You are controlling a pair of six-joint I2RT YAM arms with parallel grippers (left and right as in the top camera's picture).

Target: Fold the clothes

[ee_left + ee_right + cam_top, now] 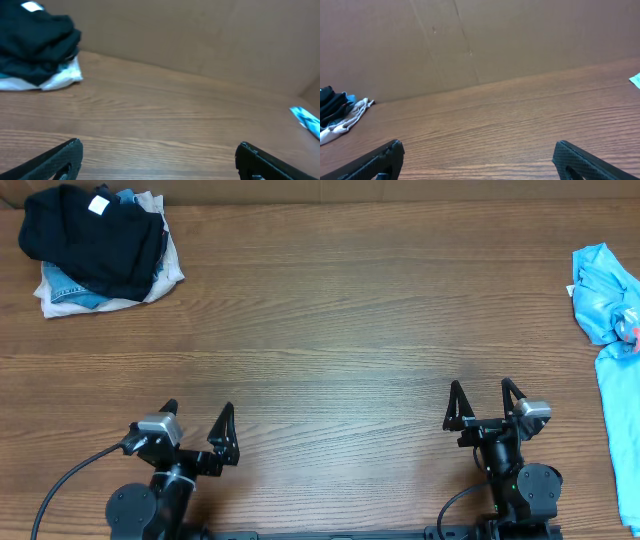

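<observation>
A pile of clothes lies at the table's far left corner, topped by a black T-shirt (95,238) with a small white neck label, over denim and white pieces (60,292). The left wrist view shows that black shirt (35,42) at upper left, and the right wrist view catches the pile (337,117) at its left edge. A light blue garment (612,320) lies at the right edge. My left gripper (198,417) (159,150) stands open near the front edge, holding nothing. My right gripper (483,395) (478,150) is open too, with bare wood between its fingers.
A brown cardboard wall (480,40) runs along the table's far side. Wood-grain tabletop (340,330) stretches between the two clothes piles. A corner of the blue fabric (305,120) shows at the right of the left wrist view.
</observation>
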